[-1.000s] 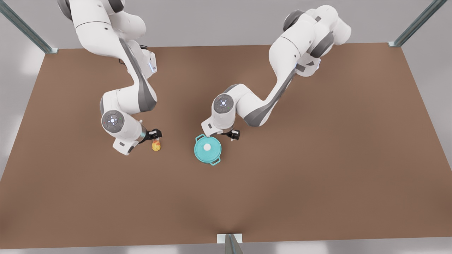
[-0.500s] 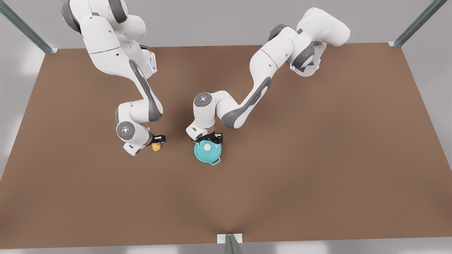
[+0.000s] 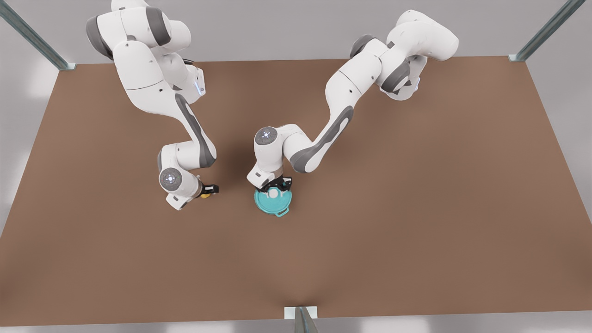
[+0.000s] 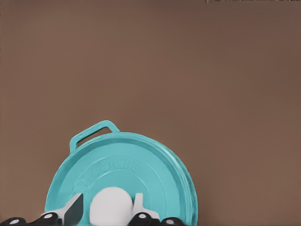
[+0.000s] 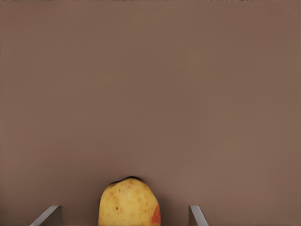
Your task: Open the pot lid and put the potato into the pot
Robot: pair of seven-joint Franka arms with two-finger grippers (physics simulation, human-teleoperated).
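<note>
Two arms work at once over the brown counter (image 3: 416,208). The left gripper (image 3: 275,188) is the one on the front view's right; it holds the lid (image 3: 273,203), which is already raised slightly off the pot (image 3: 282,212). In the left wrist view the white knob (image 4: 111,207) stands exactly between the two fingertips (image 4: 74,209), with the jaws closed on it and holding it. The knob is round and has no long axis, so the closing direction matters little; I judge that lifting further straight up will open the pot.

The right gripper (image 3: 209,189), on the front view's left, is low over the potato (image 3: 205,195). In the right wrist view the potato (image 5: 129,202) lies centred between the jaws, which are wide, with clear space to each fingertip (image 5: 49,215). It seems a little longer in the direction away from the wrist, so the jaws will probably close across its shorter width.

This arm is the nearer one to the potato, and the pot lies just beside it toward the front view's right, so the carry should be short.

The counter is flat and plain. Grey walls stand around, with metal struts (image 3: 32,37) at the corners.
</note>
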